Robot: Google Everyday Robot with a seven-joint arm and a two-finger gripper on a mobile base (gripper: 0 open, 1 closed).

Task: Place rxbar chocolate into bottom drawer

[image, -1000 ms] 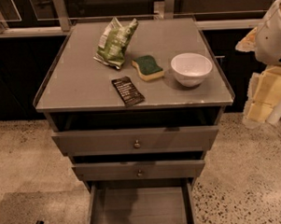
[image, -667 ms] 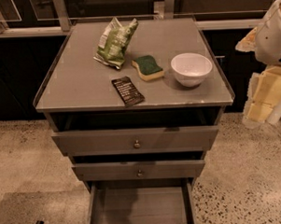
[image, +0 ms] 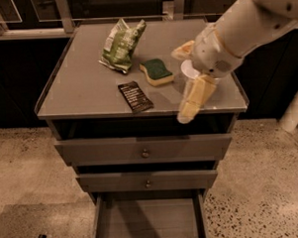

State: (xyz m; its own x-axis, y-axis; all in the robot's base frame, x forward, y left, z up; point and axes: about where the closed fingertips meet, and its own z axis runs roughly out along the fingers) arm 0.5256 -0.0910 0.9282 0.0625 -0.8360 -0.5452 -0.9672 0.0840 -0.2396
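Note:
The rxbar chocolate (image: 135, 96), a flat black wrapper with white print, lies on the grey cabinet top (image: 78, 89) near its front edge. The bottom drawer (image: 148, 221) is pulled open below and holds nothing. My gripper (image: 180, 84) hangs over the right part of the top, to the right of the bar and apart from it. It is open and empty, with one finger (image: 193, 100) reaching down past the front edge and the other (image: 182, 49) higher up.
A green snack bag (image: 122, 44) lies at the back of the top. A green-and-yellow sponge (image: 157, 72) lies beside the bar. A white bowl (image: 186, 68) is mostly hidden behind my arm. The two upper drawers (image: 145, 150) are shut. Speckled floor surrounds the cabinet.
My arm has swung in from the right edge to over the right part of the cabinet top, covering most of the bowl. The objects on top have not moved.

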